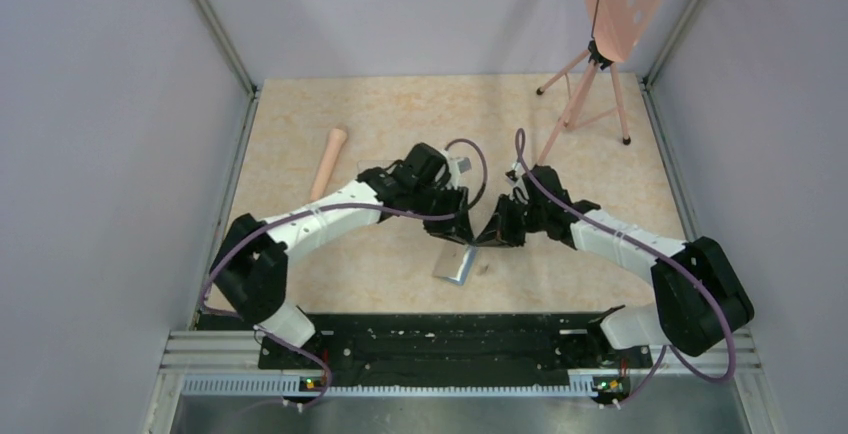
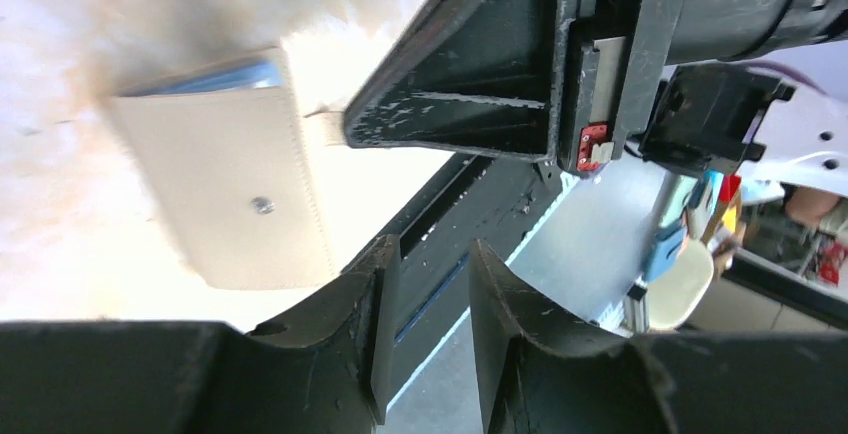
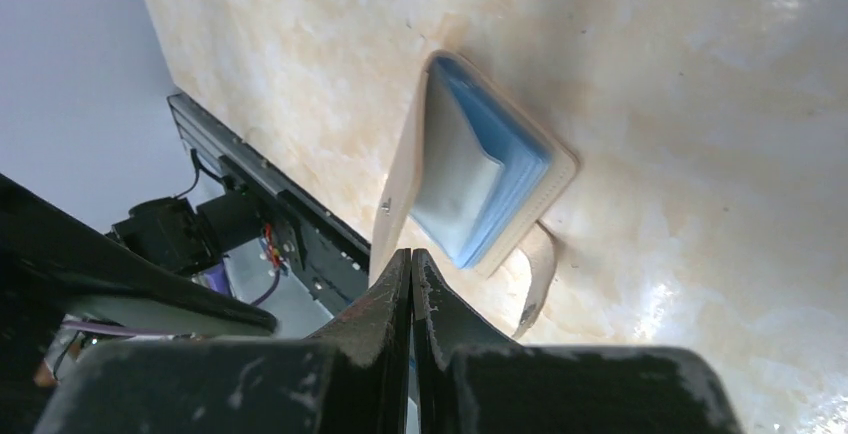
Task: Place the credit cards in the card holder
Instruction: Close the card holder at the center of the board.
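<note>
The card holder (image 1: 457,266) lies on the table between the two arms, close to the near edge. In the left wrist view its tan outside with the dot clasp (image 2: 262,205) faces me, a strip of blue showing at its top. From the right wrist the card holder (image 3: 480,179) stands partly open, its grey-blue inside exposed. My left gripper (image 2: 435,249) (image 1: 452,232) hovers just behind it, open, with nothing in the gap. My right gripper (image 3: 412,254) (image 1: 492,237) is shut, its tip at the tan cover's edge. The credit cards are out of view.
A pale wooden stick (image 1: 328,161) lies at the back left. A pink tripod (image 1: 590,94) carrying a perforated board stands at the back right. The black mounting rail (image 1: 440,339) runs along the near edge, and grey walls close both sides.
</note>
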{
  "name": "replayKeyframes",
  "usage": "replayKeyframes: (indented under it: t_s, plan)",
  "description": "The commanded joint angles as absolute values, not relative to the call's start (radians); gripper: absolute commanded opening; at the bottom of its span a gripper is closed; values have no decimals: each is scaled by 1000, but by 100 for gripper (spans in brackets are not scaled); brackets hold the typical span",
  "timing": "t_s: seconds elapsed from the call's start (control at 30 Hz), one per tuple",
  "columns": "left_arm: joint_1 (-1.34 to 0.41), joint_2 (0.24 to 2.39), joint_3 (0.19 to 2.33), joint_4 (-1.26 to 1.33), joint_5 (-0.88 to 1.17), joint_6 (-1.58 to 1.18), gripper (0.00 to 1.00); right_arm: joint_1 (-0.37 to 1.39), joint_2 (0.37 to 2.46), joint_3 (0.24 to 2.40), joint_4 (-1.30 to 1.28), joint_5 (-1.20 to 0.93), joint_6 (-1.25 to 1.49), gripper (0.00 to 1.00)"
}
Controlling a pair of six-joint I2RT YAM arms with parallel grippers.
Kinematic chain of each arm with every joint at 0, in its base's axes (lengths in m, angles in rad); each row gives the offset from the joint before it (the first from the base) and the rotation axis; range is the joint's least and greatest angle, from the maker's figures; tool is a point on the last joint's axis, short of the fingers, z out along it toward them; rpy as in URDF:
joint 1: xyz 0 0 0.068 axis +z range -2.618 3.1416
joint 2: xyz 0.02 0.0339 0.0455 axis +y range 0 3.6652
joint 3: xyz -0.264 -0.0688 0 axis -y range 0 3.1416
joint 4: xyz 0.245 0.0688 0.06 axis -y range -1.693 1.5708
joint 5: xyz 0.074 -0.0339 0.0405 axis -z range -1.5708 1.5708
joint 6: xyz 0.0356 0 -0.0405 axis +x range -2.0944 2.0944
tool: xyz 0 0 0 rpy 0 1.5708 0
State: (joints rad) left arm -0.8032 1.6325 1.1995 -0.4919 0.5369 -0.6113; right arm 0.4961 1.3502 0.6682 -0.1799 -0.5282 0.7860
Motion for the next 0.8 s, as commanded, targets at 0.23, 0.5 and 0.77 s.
replayKeyframes:
  t_s: [0.23,0.5,0.77]
  plan:
    - [-723,1596,1043,-605,349,-572,10,509,1398,764,-66,-629,792,0]
    - [-815,1727,1080,-569,340,-565,8,580,1492,785,-108,-571,782,0]
    - [-839,1763,1136,-595,338,-548,9,584,1574,757,-215,-448,735,0]
